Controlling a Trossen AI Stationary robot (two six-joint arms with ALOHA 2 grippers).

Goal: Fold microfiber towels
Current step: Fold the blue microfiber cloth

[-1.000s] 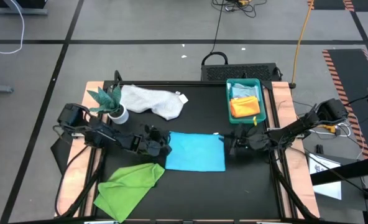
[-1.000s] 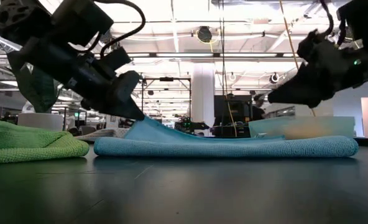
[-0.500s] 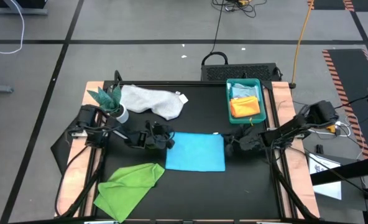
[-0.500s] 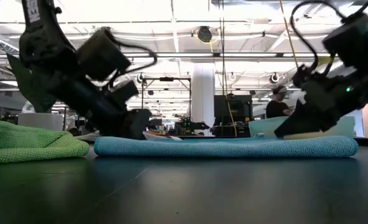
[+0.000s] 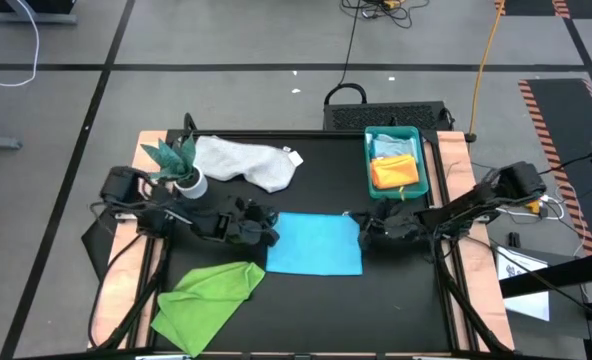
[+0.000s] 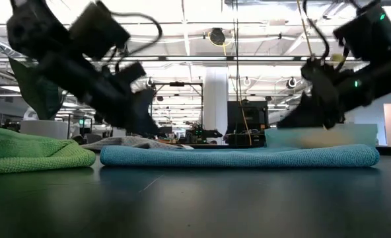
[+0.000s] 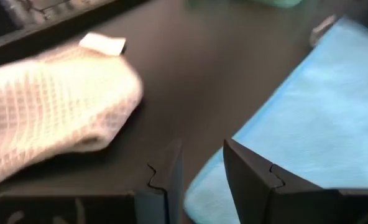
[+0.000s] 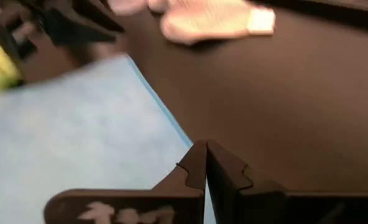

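Turquoise-blue towel (image 5: 316,243): laid flat mid-table, folded rectangle, apparently ready for another fold. Left gripper (image 5: 263,231): fingers parted, empty, placed at its left edge. Right gripper (image 5: 364,233): fingers pressed together, nothing held, at its right edge. Lime green towel (image 5: 206,297): left of it, unfolded.

A teal tray (image 5: 417,161) sits at the bench's (image 5: 326,295) one o'clock corner. A potted plant (image 5: 179,163) stands at ten o'clock, near the edge.
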